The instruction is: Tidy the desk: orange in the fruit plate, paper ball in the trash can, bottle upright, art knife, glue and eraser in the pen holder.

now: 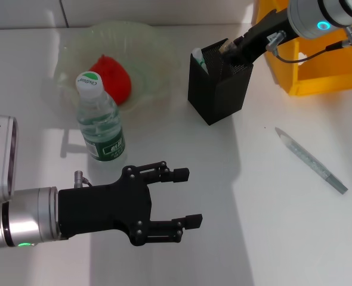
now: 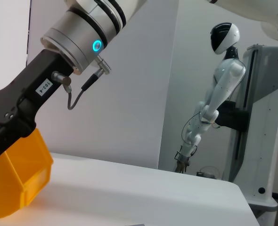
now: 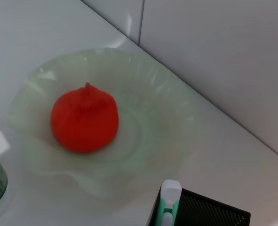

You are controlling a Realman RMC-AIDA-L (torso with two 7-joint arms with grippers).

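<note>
At the right of the head view's frame, the art knife (image 1: 312,160) lay flat on the table (image 1: 271,226), thin, light and likely slippery, best pinched mid-shaft, while the left claw (image 1: 185,198) hung open and the right claw's (image 1: 231,50) grip over the pen holder (image 1: 219,80) I could not tell.

The bottle (image 1: 99,118), standing upright just in front of the fruit plate (image 1: 146,53), carries a green logo with small script on its white cap, too small to read, and a green label around its lower body with pale characters that cannot be made out either. In the left wrist view, a small white tag on the black body of the right arm (image 2: 30,94), above the yellow bin (image 2: 21,174), reads roughly "1034", printed slanted along the arm; the digits are not fully certain. No other text is readable
</note>
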